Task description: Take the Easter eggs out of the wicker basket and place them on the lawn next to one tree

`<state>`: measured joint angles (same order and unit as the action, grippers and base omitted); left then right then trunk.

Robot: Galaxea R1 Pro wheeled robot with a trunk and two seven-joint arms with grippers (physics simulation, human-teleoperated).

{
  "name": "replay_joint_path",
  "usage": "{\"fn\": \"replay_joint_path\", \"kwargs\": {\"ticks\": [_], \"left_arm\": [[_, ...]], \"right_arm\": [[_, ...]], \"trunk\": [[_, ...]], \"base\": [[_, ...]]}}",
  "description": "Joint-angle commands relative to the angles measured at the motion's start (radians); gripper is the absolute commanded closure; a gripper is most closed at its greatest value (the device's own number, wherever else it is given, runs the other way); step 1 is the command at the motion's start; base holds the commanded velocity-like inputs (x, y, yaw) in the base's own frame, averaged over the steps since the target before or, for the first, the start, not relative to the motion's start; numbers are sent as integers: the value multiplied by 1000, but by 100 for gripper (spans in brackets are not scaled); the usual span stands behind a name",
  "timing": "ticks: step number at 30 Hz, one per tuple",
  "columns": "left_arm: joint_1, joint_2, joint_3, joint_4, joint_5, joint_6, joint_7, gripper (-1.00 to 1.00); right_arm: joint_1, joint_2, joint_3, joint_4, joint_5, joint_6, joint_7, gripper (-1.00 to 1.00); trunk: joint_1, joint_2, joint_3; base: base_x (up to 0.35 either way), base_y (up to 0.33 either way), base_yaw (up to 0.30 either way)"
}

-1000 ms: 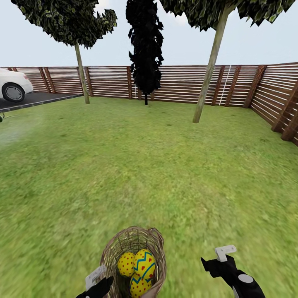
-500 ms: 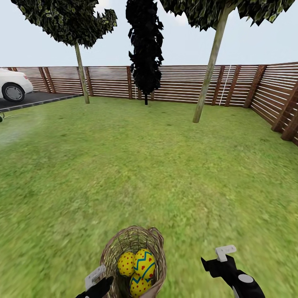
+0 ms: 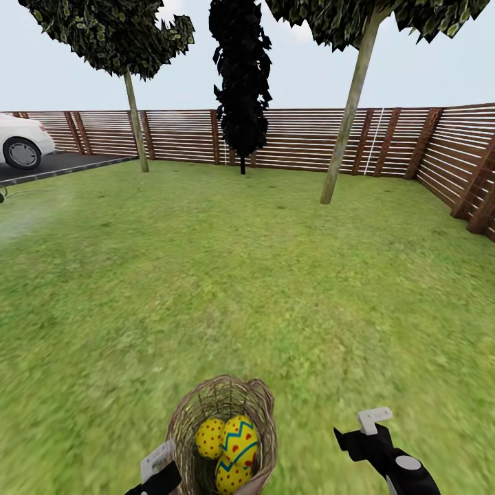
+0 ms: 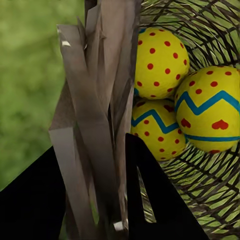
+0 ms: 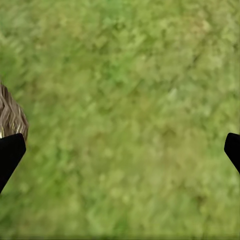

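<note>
The lawn (image 3: 247, 275) fills most of the head view, running up to the slatted fence (image 3: 302, 137) across the upper third; it is wide and bare, which leaves plenty of room to set eggs down. Two pale-trunked trees stand near the fence, one at upper left (image 3: 135, 120) and a leaning one at upper right (image 3: 348, 113), with a black column-shaped tree (image 3: 240, 75) between them; all are well apart from the basket, so the eggs would probably have to be carried across the grass. A white car (image 3: 20, 141) sits at the left edge on a dark paved strip. The basket (image 3: 180, 419) is at the bottom centre, looking tipped or squashed, likely because the left gripper (image 4: 95, 200) has its wall between the fingers: in the left wrist view one dark finger lies outside the weave and the other inside, pinching the rim. The three eggs (image 3: 230, 447) lie bunched together inside, touching one another, none taken out yet. The right gripper (image 3: 357, 430) hangs at lower right, just beside the basket over bare grass, fingers spread wide and holding nothing, seemingly kept free to reach in. No writing or label can be read anywhere; the eggs carry only red dots, red hearts, blue zigzags and a straight blue band.
</note>
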<state>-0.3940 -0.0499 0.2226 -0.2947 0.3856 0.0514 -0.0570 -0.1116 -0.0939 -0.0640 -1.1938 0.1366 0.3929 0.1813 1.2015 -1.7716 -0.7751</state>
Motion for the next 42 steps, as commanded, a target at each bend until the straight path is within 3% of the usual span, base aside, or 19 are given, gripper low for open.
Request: {"fn": "replay_joint_path", "kwargs": {"ticks": [1,13,14,22,24,26,32,39,42], "left_arm": [[0,-1,6,-1,6,5,-4,100],[0,1,5,-1,6,5,-6,100],[0,2,5,-3,6,6,-13,100],[0,4,6,-3,6,7,-14,100],[0,7,6,-3,6,7,-14,100],[0,7,6,-3,6,7,-14,100],[0,11,9,-5,6,10,-12,100],[0,12,9,-6,6,17,-12,100],[0,14,8,-6,6,18,-12,100]], "right_arm": [[0,0,-2,-1,11,5,9,-100],[0,5,7,30,18,3,7,-100],[0,6,8,140,22,-109,-2,-100],[0,6,8,159,20,-116,-2,-100],[0,5,10,300,25,-265,-4,-100],[0,4,8,374,19,-352,-6,-100],[0,3,4,543,16,-360,-57,-100],[0,4,4,560,14,-363,-67,-100],[0,5,11,633,25,-369,-68,-100]], "trunk": [[0,0,-1],[-42,77,34],[-46,84,37],[-77,140,62],[-84,154,67],[-92,168,72],[-115,210,88],[-142,259,106],[-153,280,116]], "base": [[0,0,0],[0,0,0],[0,0,0],[0,0,0],[0,0,166],[0,0,246],[0,0,258],[0,0,210],[0,0,37]]}}
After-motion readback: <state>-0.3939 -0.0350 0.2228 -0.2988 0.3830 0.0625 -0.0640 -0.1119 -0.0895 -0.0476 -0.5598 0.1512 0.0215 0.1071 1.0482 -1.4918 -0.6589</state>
